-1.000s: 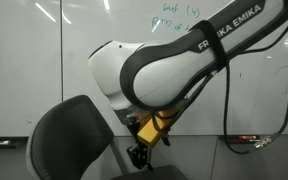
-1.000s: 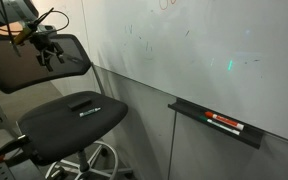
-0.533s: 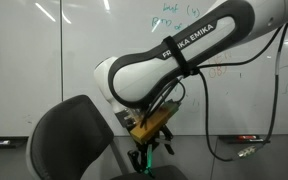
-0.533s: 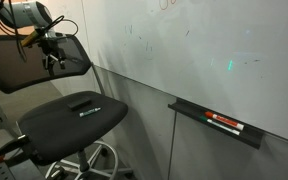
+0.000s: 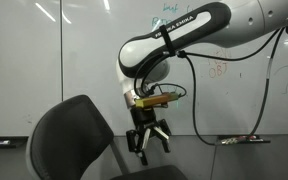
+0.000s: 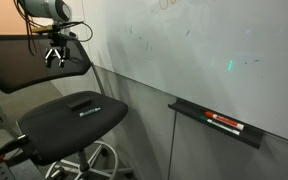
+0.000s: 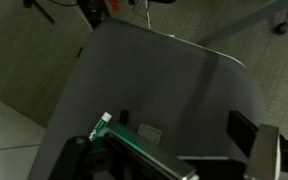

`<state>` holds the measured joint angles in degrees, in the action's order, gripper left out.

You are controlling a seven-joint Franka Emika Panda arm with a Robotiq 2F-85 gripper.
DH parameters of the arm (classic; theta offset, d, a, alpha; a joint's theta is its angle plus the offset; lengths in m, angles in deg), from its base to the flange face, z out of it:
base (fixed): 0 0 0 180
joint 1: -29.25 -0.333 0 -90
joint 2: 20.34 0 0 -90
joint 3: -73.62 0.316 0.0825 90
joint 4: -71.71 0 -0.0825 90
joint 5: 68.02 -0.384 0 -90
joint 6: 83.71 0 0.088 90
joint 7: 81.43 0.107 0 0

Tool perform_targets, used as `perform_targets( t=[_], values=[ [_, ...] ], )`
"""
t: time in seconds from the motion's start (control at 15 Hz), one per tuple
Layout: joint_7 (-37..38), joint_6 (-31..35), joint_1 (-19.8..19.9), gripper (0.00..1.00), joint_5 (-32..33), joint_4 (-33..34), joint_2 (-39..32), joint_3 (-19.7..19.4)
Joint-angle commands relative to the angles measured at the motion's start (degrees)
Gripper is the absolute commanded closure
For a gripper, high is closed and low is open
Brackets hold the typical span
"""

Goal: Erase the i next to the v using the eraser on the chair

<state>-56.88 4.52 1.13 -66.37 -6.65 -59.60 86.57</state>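
The black chair [image 6: 34,65] has a rounded backrest and a dark seat [image 6: 64,125]; it also shows in an exterior view [image 5: 69,140]. The dark flat eraser [image 6: 84,102] lies on the seat. My gripper [image 6: 56,57] hangs open and empty in front of the backrest, well above the eraser; its spread fingers show in an exterior view [image 5: 149,140]. The wrist view looks down on the seat [image 7: 159,85], with a dark fingertip [image 7: 246,128] at the right. Faint teal writing [image 5: 169,9] is on the whiteboard, but the i and the v are too small to make out.
The whiteboard [image 6: 214,50] fills the wall behind the chair. An orange scribble [image 5: 219,68] is on it. A black tray [image 6: 216,123] with markers sticks out below the board. The chair's wheeled base [image 6: 89,160] stands on the floor.
The arm has swung its bulk away from the camera and the gripper has turned in place. It stays open and empty. The eraser has not moved.
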Motion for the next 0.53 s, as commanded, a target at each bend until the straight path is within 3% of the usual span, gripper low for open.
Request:
perform_targets(
  t=[0.0,0.2,0.47],
  values=[
    [-4.1,-2.9,3.6,0.00,-7.3,3.6,-1.9,0.2],
    [-4.9,-1.7,4.9,0.00,-10.5,2.8,-2.1,-0.1],
    [-5.0,4.8,4.2,0.00,-10.6,0.3,-0.7,-0.4]
  ],
)
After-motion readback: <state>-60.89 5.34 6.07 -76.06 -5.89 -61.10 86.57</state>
